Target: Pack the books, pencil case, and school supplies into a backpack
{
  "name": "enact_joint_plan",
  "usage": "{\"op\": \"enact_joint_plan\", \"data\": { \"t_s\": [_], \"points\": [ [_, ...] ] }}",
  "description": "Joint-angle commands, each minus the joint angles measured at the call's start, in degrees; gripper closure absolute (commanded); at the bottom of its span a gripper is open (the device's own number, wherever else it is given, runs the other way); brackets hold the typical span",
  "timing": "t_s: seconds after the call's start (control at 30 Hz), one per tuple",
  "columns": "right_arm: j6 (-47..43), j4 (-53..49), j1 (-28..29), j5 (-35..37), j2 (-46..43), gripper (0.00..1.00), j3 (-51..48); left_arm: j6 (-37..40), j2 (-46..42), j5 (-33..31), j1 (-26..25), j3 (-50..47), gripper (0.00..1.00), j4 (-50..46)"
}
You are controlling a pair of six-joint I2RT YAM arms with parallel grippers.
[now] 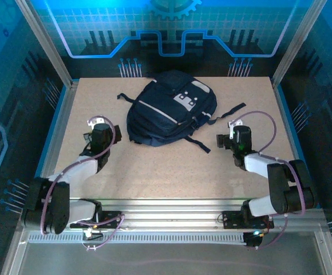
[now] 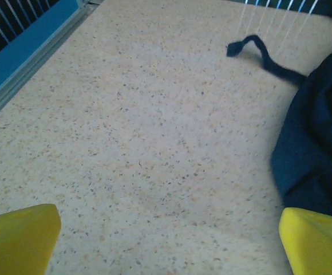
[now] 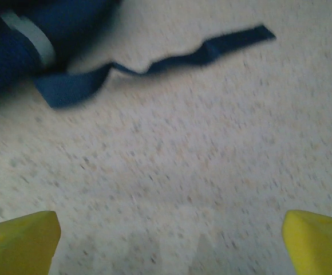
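The backpack [image 1: 169, 109] lies in the middle of the table [image 1: 154, 166], and I cannot tell what is inside it. The left gripper [image 2: 166, 243] and right gripper [image 3: 169, 243] flank it, both spread wide and holding nothing.

No readable text, numbers or brand. The white-grey patch [image 1: 186, 98] on the backpack [image 1: 154, 114] has small dark marks, too small to read. The gear graphic [image 1: 172, 7] on the back panel [image 1: 97, 23] carries no legible lettering.

You get the backpack [image 2: 320, 149] cut off by the left wrist view's right edge; the right wrist view is blurred (the strap [image 3: 68, 89] smears), backpack there cropped top-left.
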Motion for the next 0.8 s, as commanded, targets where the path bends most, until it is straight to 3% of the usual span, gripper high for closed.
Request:
{"op": "enact_joint_plan", "data": {
  "t_s": [0.0,0.03,0.23,0.27,0.37,0.77],
  "points": [
    [-2.01,22.5,-1.13,-2.67,5.74,0.0,-3.04,6.87,3.6,6.03,2.24,-3.64,0.01,19.33],
    [-1.11,16.41,-1.91,-4.31,4.3,0.0,-1.43,7.75,5.11,7.31,2.63,-4.5,0.01,22.68],
    [-0.14,16.96,-3.21,-6.19,4.32,0.0,-1.59,7.55,16.67,17.14,6.96,-9.9,0.01,44.88],
    [-0.1,16.87,-3.22,-6.11,4.3,0.0,-1.51,6.65,14.6,18.91,7.69,-9.32,0.01,39.93],
    [-0.12,16.85,-3.14,-6.15,4.29,0.0,-1.55,6.58,15.86,20.6,8.43,-10.03,0.01,42.91],
    [-0.33,16.99,-3.14,-5.95,4.28,0.0,-1.57,7.98,15.75,17.19,6.8,-6.64,0.01,36.57]
  ]
}}
